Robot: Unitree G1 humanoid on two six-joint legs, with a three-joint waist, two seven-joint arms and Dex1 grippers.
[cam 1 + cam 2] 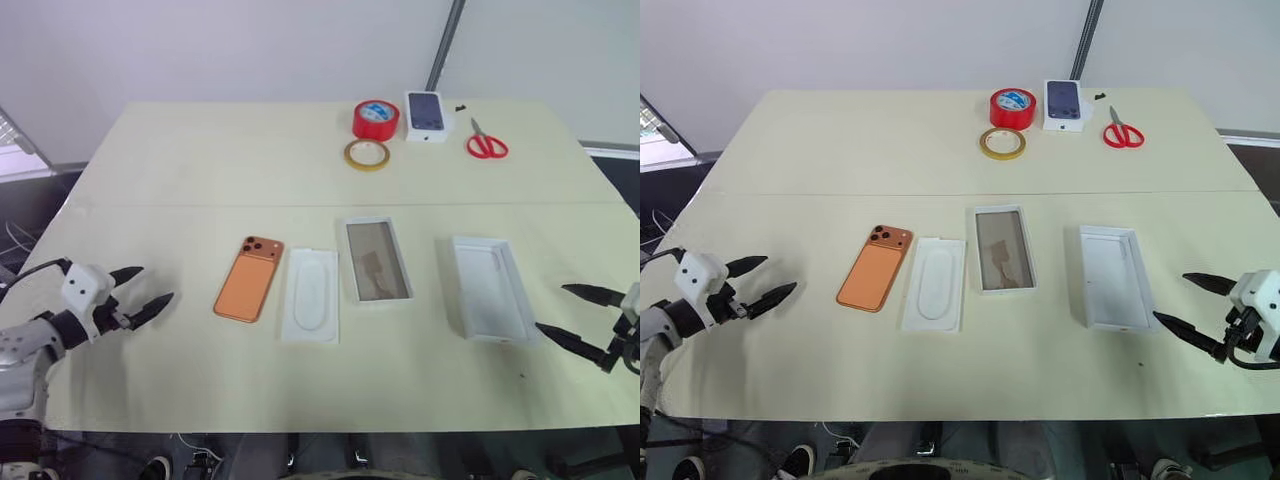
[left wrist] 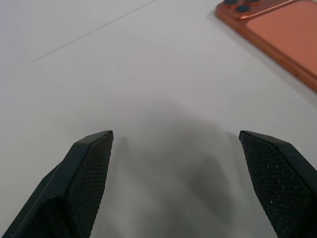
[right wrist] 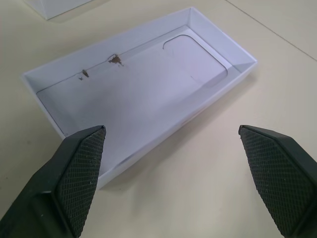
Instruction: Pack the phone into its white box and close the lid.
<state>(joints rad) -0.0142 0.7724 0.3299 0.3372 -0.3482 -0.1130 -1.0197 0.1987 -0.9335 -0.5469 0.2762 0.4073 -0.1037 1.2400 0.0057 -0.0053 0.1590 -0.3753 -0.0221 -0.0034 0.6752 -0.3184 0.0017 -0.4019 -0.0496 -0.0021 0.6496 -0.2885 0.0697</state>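
both grippers, left [image 1: 148, 285] & right [image 1: 1185, 300], open, empty; phone [image 1: 249, 279] prob. flat on table [image 1: 200, 150].

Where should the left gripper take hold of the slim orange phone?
Across its two long edges near the middle, coming from above: the slim orange phone lies flat, back up, clear of the flat white insert, nearest the open left gripper.

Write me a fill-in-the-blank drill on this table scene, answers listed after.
1. The phone lies with its ____ side up.
2. Between the phone and the white box lies a flat white ____.
3. The lid lies nearest the ____ pincer.
4. Both pincers, including the left pincer, are ____ and empty.

Answers: back; insert; right; open
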